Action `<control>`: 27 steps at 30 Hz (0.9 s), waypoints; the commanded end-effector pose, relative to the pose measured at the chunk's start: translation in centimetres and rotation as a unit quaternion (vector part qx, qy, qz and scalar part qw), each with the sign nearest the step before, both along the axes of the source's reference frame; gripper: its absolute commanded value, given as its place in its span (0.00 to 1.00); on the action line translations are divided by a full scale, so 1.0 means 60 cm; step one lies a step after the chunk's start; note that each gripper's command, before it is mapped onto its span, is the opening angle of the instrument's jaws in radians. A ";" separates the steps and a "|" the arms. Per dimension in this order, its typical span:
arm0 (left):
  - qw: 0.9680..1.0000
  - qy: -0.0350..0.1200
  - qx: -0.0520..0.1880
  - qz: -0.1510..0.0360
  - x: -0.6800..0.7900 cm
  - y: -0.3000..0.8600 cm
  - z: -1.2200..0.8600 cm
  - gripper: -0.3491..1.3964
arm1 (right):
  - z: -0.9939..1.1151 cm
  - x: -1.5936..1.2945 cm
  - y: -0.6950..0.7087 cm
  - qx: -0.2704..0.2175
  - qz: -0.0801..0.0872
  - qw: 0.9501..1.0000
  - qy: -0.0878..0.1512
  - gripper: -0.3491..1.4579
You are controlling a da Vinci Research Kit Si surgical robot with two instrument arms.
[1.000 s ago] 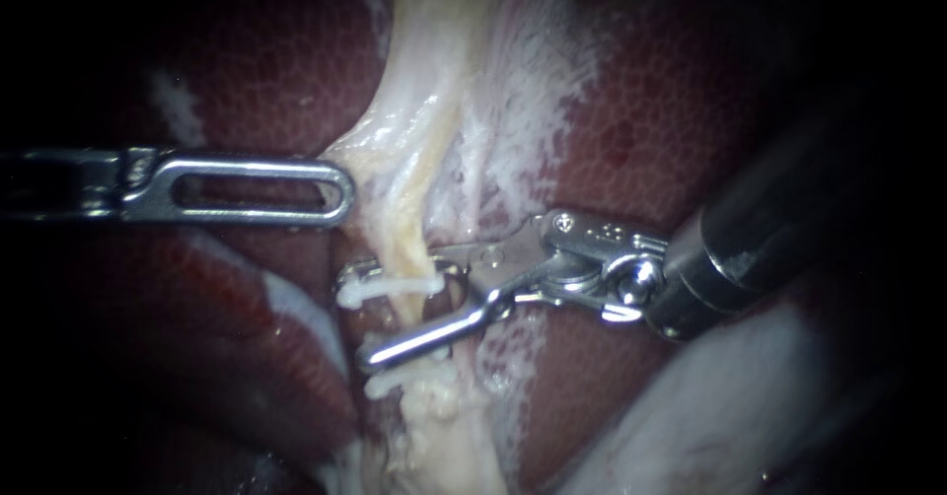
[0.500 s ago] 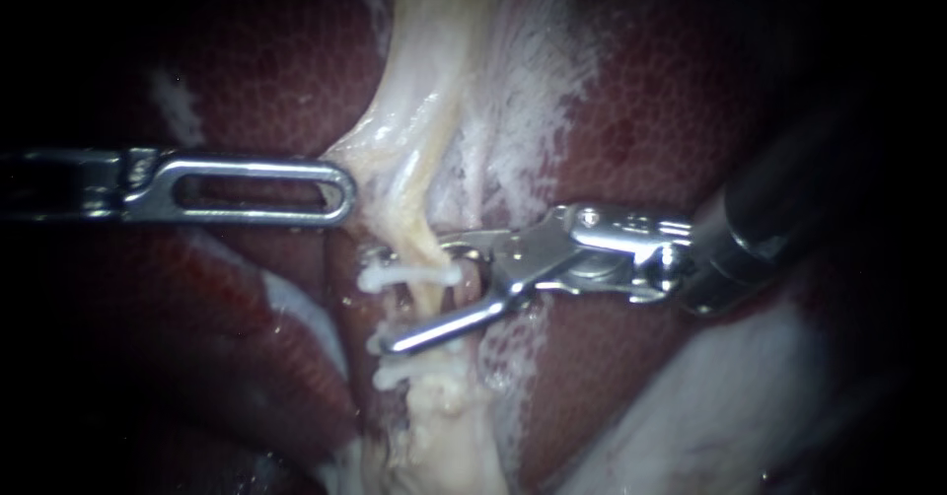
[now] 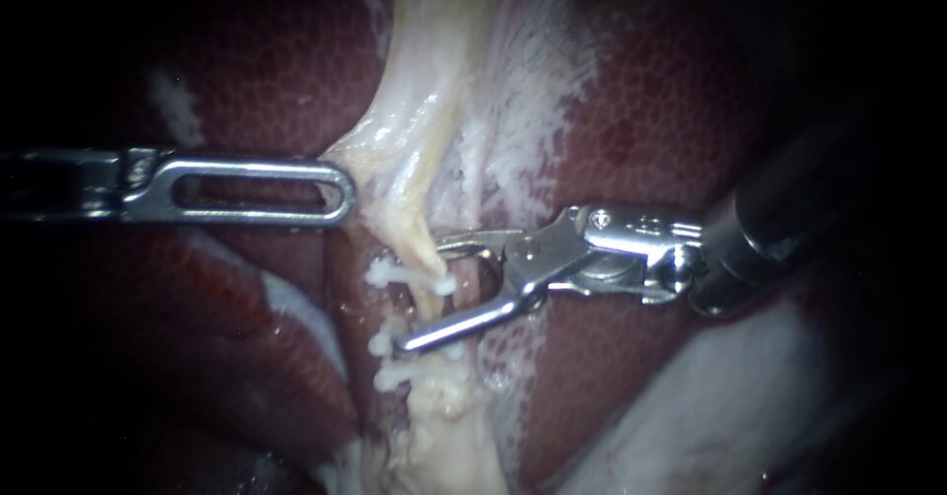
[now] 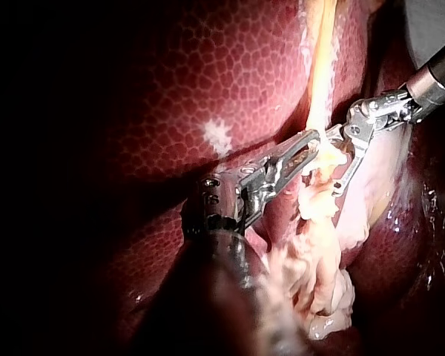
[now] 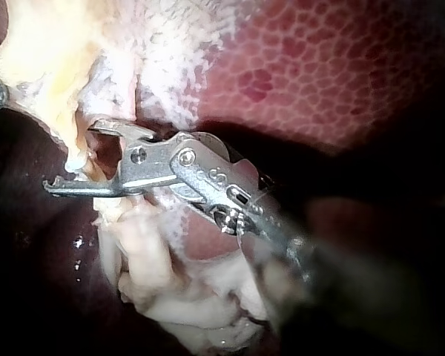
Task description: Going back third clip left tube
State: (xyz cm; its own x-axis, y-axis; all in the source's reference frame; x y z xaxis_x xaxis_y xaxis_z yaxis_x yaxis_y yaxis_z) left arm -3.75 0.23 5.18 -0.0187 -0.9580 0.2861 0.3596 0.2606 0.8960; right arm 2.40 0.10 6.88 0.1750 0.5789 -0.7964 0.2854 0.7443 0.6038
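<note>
A pale yellowish tube [image 3: 409, 221] runs down between lobes of dark red liver [image 3: 641, 91]. Three white clips cross it: an upper clip [image 3: 409, 276], a middle clip [image 3: 381, 343] and a lower clip [image 3: 393, 379]. My right instrument [image 3: 424, 293] comes in from the right, its jaws open on either side of the tube between the upper and middle clips. In the right wrist view the same open jaws [image 5: 70, 156] straddle the pale strand. My left instrument [image 3: 347, 191] lies level, jaws shut on the pale tissue at the tube's left edge; its tip [image 4: 315, 142] meets that tissue.
Frayed white tissue [image 3: 523, 110] spreads over the liver to the right of the tube. A pale fatty lump [image 3: 444, 436] hangs below the clips. A whitish fold [image 3: 710, 406] lies under the right instrument's shaft [image 3: 789, 219].
My right instrument has drawn back to the right with its jaws open, and a white clip now shows on the tube where its lower jaw lay. The left instrument has not moved.
</note>
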 end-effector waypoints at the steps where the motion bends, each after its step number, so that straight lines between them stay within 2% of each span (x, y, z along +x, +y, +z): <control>1: 1.000 0.000 0.000 0.000 -0.0001 0.0000 0.0001 0.00 | 0.0001 0.0007 -0.0003 0.001 -0.004 1.000 0.002 0.52; 8: 1.000 0.001 0.000 -0.001 -0.0003 -0.0001 0.0002 0.00 | -0.0005 0.0044 -0.0026 -0.001 -0.022 1.000 0.015 0.52; 12: 1.000 0.001 0.000 -0.001 -0.0002 -0.0002 0.0002 0.00 | -0.0012 0.0057 -0.0032 0.000 -0.029 0.999 0.020 0.52; 24: 1.000 0.001 0.000 -0.001 -0.0004 -0.0002 0.0003 0.00 | 0.0007 0.0085 -0.0030 0.001 -0.025 1.000 0.016 0.52; 27: 1.000 0.001 -0.001 -0.001 -0.0004 -0.0002 0.0003 0.00 | 0.0011 0.0084 -0.0026 -0.019 -0.025 0.999 0.022 0.52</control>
